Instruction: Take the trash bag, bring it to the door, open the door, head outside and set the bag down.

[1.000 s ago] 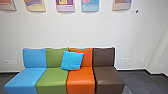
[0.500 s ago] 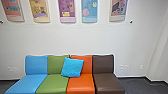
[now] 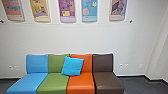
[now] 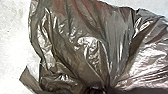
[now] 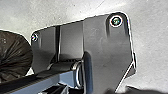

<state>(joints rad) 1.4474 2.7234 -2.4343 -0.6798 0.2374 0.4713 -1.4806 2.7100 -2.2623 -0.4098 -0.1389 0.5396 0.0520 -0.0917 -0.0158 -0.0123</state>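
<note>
Gathered trash bag (image 4: 72, 50), posters (image 3: 67, 10) now showing more

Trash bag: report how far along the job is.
Picking up looks done: the trash bag bunches close to the left wrist camera, apparently held. Carrying seems in hand, the robot facing coloured seats and a wall. As that is indoors, opening the door, going outside and putting the bag down seem left.

1. four seats (image 3: 80, 83) stood side by side before the wall (image 3: 62, 37), on the floor (image 3: 136, 86).
2. the cushion (image 3: 72, 66) leaned on the backs of the middle two.
3. five posters (image 3: 67, 11) hung in a row above the seats.
4. wall outlets (image 3: 121, 65) were low, left and right of the row.
5. the bag (image 5: 12, 53) was beside the base (image 5: 107, 50).
</note>
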